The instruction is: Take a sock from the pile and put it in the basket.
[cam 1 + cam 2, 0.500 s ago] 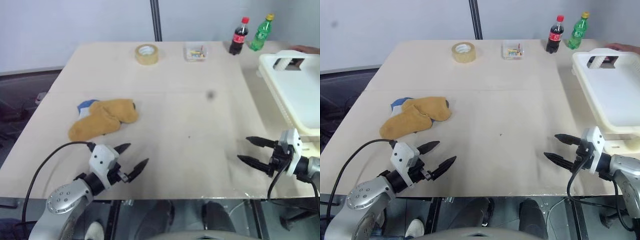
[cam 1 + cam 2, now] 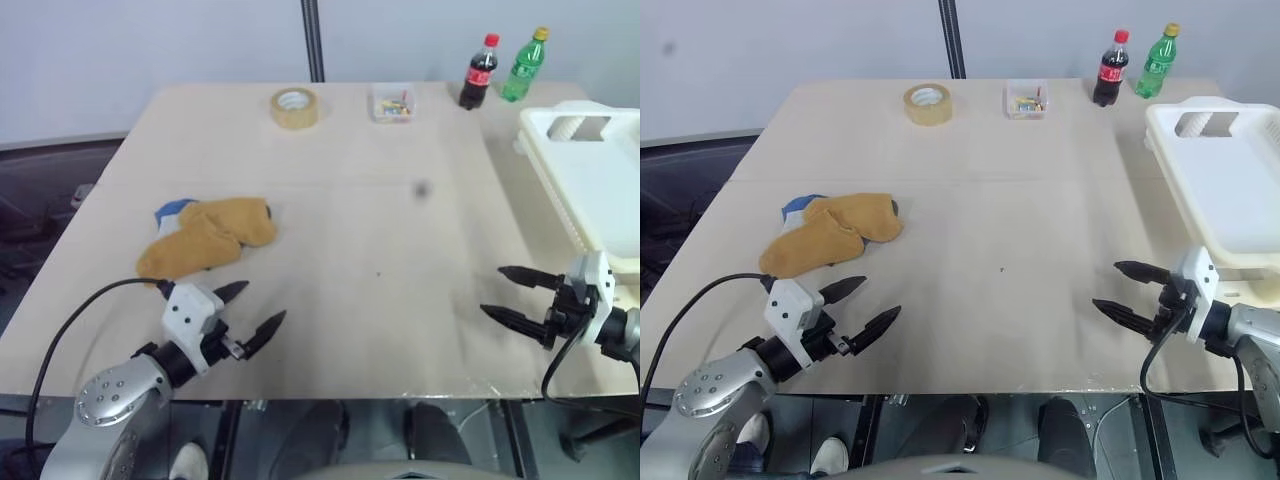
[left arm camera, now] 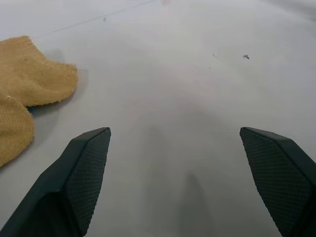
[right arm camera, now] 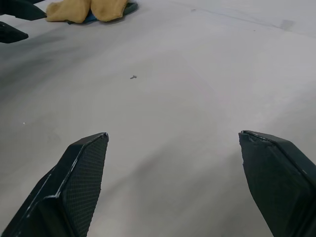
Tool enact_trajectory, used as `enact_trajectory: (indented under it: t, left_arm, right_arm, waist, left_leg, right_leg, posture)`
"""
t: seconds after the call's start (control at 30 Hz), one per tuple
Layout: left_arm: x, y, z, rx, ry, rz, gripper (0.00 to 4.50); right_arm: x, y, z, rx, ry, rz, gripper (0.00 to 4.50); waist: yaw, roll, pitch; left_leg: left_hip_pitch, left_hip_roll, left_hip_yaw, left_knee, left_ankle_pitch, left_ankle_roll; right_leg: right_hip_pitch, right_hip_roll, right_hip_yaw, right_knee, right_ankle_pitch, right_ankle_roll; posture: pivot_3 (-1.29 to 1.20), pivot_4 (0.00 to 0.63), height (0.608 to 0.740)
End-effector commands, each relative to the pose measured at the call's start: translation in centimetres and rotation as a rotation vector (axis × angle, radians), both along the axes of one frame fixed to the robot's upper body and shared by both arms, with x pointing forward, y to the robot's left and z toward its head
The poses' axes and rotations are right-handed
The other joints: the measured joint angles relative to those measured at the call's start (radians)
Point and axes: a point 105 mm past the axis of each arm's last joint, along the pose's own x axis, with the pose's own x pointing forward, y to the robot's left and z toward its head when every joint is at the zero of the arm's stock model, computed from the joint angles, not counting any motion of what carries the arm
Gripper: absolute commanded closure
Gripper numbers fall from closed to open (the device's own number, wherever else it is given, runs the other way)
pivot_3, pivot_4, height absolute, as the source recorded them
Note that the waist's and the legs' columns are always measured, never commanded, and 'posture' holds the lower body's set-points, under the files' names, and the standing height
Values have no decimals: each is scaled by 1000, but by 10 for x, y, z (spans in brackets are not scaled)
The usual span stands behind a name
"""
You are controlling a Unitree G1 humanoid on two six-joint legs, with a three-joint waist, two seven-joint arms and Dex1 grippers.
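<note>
The pile (image 2: 205, 238) of mustard-yellow socks, with a blue one peeking out beneath, lies on the left half of the table. My left gripper (image 2: 262, 304) hovers open a little nearer the front edge than the pile, with nothing between its fingers. In the left wrist view a mustard sock (image 3: 34, 74) lies beyond one finger. The white basket (image 2: 600, 190) stands along the table's right edge. My right gripper (image 2: 492, 290) is open and empty over bare table, just in front of the basket's near end. The right wrist view shows the pile (image 4: 89, 10) far across the table.
A tape roll (image 2: 294, 107), a small clear box (image 2: 391, 103), a cola bottle (image 2: 479, 72) and a green bottle (image 2: 522, 66) stand along the far edge. The table's front edge (image 2: 330, 395) runs just below both grippers.
A person's hand at the far right behind the basket has gone from view. My left gripper has drifted slightly left; the right one has barely moved.
</note>
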Motion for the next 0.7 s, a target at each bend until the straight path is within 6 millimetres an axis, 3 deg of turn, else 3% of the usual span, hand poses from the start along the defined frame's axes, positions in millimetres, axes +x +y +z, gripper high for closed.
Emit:
enact_trajectory:
  t: [0.03, 0.43, 0.53, 0.7]
  left_arm:
    - [0, 2, 5, 6, -32, 18, 0]
    - [6, 10, 9, -1, -63, 60, 0]
    - [22, 21, 12, 46, -123, 168, 0]
    - [55, 29, 20, -15, -222, 400, 0]
  right_arm:
    - [2, -1, 13, -2, -48, 16, 93]
    - [6, 5, 14, 5, -54, 38, 93]
    - [5, 6, 14, 6, -55, 40, 93]
    - [6, 8, 14, 6, -65, 36, 93]
  waist:
    - [0, 0, 0]
    - [0, 0, 0]
    - [2, 0, 0]
    - [4, -1, 0]
  left_leg:
    - [0, 0, 0, 0, 0, 0]
    - [0, 0, 0, 0, 0, 0]
    - [0, 0, 0, 0, 0, 0]
    - [0, 0, 0, 2, 2, -4]
  right_leg:
    - [0, 0, 0, 0, 0, 0]
    - [0, 0, 0, 0, 0, 0]
    - [0, 0, 0, 0, 0, 0]
    - [1, 0, -1, 0, 0, 0]
  posture:
    - [0, 150, 740]
    - [0, 150, 740]
    - [0, 150, 740]
    - [0, 150, 740]
